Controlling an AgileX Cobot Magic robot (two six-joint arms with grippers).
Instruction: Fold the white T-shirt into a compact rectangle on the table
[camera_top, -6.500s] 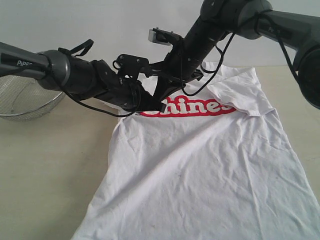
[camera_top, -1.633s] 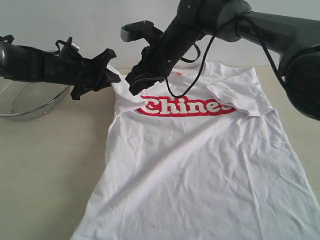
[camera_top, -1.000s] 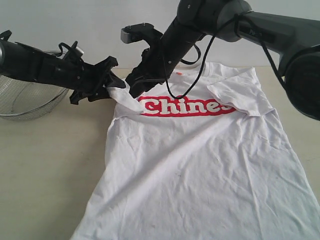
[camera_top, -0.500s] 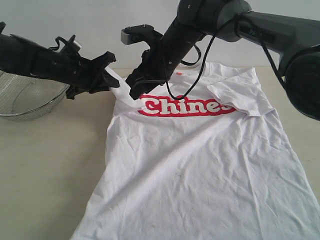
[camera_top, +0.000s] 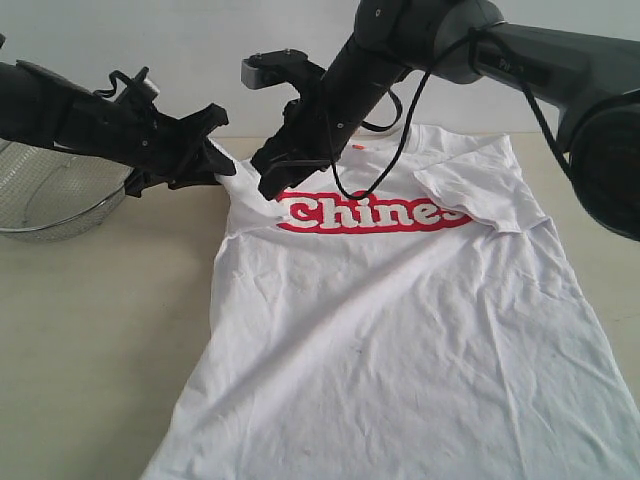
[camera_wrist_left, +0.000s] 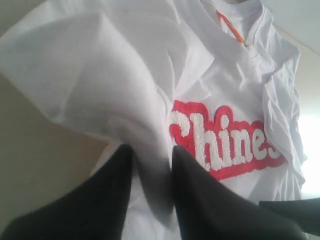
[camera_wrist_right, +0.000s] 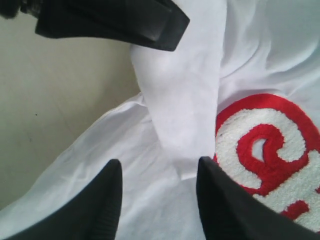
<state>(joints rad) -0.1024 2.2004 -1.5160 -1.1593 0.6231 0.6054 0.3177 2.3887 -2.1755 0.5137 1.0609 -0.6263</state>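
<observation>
The white T-shirt (camera_top: 400, 330) lies face up on the table (camera_top: 90, 330), red "Chinese" lettering (camera_top: 370, 213) across the chest and an orange neck tag (camera_wrist_left: 231, 27) at the collar. My left gripper (camera_top: 218, 165) is opening on the shirt's left sleeve (camera_wrist_left: 100, 90), which is still off the table beside the shoulder; cloth is loose between its dark fingers (camera_wrist_left: 195, 200). My right gripper (camera_top: 268, 183) hovers part open just above the chest by the letter C (camera_wrist_right: 265, 145), its fingertips (camera_wrist_right: 112, 200) apart with a raised fold of cloth below. The right sleeve (camera_top: 470, 195) lies folded inward.
A wire-mesh metal basket (camera_top: 50, 205) stands at the table's far left, just behind the left arm. A pale wall runs along the table's far edge. Bare tabletop shows to the left of the shirt and a strip to its right.
The left gripper dipped, then lifted the pinched sleeve again and has drawn it slightly left and up. The right gripper has stayed over the lettering.
</observation>
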